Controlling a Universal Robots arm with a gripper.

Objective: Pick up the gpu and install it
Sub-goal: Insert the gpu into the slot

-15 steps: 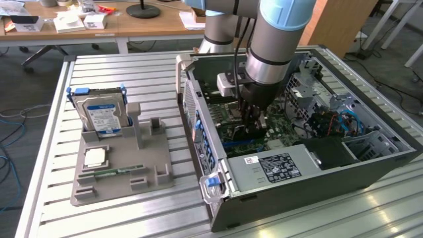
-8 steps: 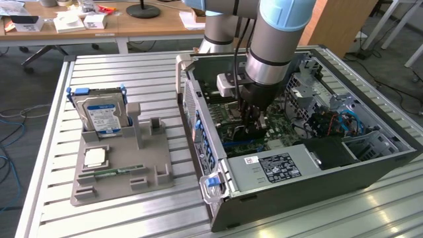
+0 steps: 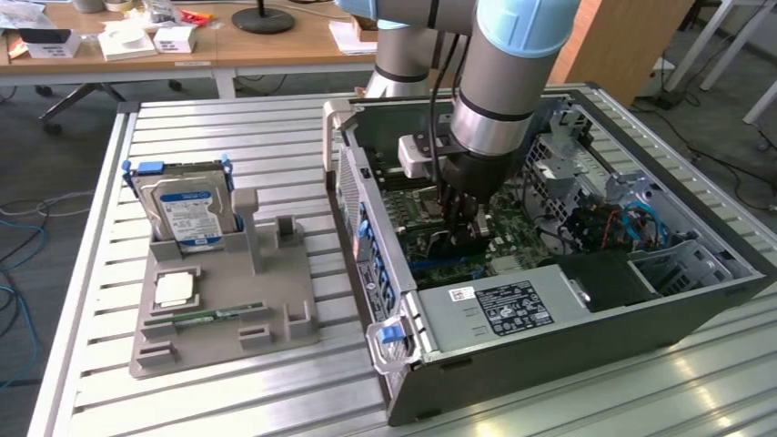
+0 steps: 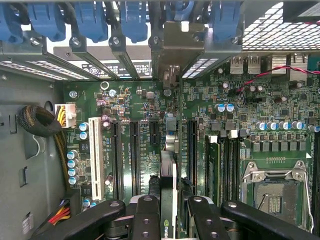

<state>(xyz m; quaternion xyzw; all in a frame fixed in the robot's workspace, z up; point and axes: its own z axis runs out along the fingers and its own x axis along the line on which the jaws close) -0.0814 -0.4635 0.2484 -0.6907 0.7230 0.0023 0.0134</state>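
Item: grey and light-blue robot arm [image 3: 510, 82], seen extending from top centre of the ext. view down into an open dark-grey metal PC case [image 3: 547, 373] laid on its side at centre-right. Black multi-link gripper [image 3: 468, 238] [image 4: 172, 205] is located low inside the case, over the green motherboard [image 3: 423, 235] [image 4: 240, 100]. Its black fingers [image 4: 146, 215] are closed on the thin flat dark circuit-card gpu [image 4: 169, 172], w/ a finger on each side. The gpu is held edge-on and upright, w/ a small green-white logo mark on its near end. It is positioned among the long black expansion slots [image 4: 135, 155]; whether it is seated in one cannot be told. A folded bare-metal bracket [image 4: 175, 45] is noted in line w/ the card at the rear slot row, flanked by blue plastic latches [image 4: 132, 20]. Also on the board: long white slot [image 4: 96, 155], empty silver CPU socket [image 4: 272, 192]. Silver power-supply box w/ black label [image 3: 498, 309] is sited at lower centre of the ext. view, in the case's near corner. Grey plastic parts fixture [image 3: 218, 341] is placed at lower left on the slatted aluminium table [image 3: 243, 127], well apart from the gripper. Held on it: silver hard drive w/ blue-white label [image 3: 182, 214], stood upright; slim green memory stick [image 3: 218, 316], laid flat; small pale square chip [image 3: 176, 289]. Wooden desk w/ white boxes [image 3: 243, 45] is recorded at upper left.
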